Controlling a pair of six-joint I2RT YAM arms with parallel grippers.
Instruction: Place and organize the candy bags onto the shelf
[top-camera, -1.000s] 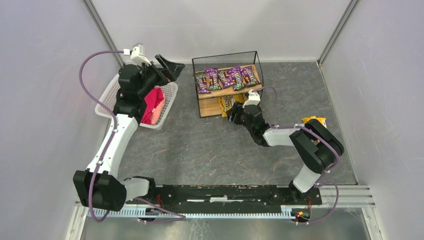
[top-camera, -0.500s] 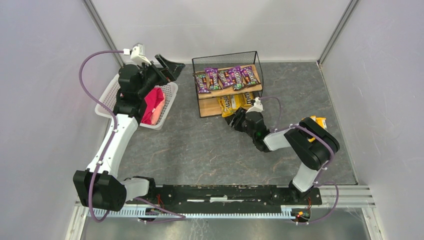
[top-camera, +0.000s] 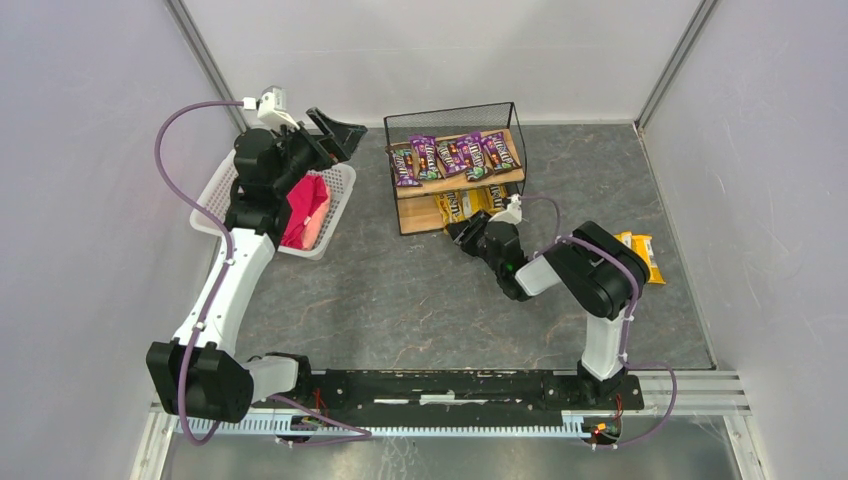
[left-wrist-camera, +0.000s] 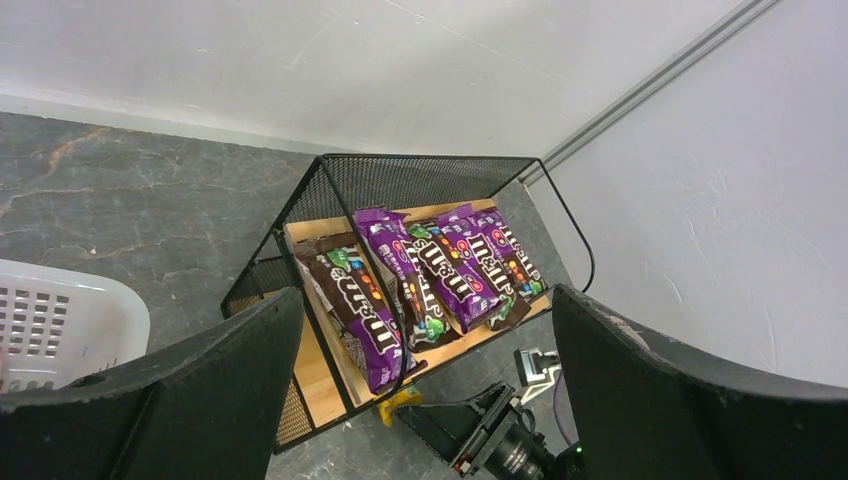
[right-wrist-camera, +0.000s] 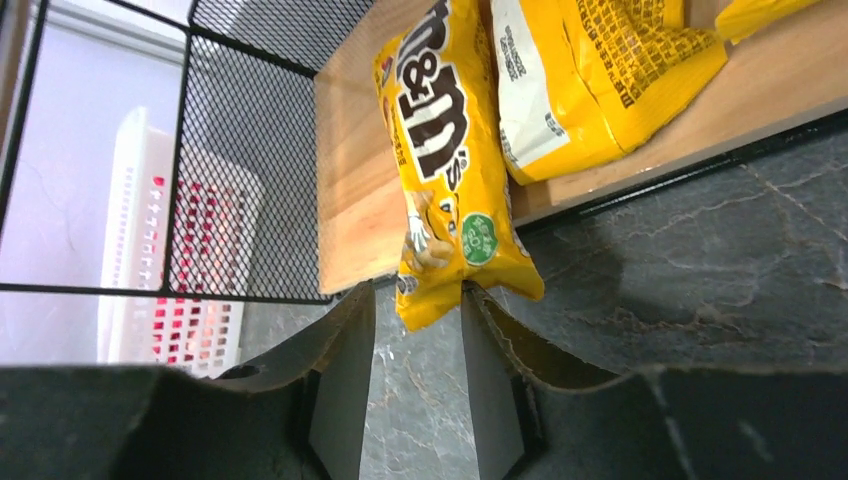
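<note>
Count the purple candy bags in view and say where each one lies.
5 purple candy bags, all on the shelf's top board, overlapping in a row: leftmost, second, third, fourth, rightmost. The overlaps could hide another underneath.

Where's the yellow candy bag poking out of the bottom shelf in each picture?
Top external: yellow bag on the lower board, just ahead of the right gripper.
Left wrist: only its yellow corner, under the front edge of the shelf.
Right wrist: middle of the picture, its end between the fingers.
Shared landmark: the shelf's black mesh.
</note>
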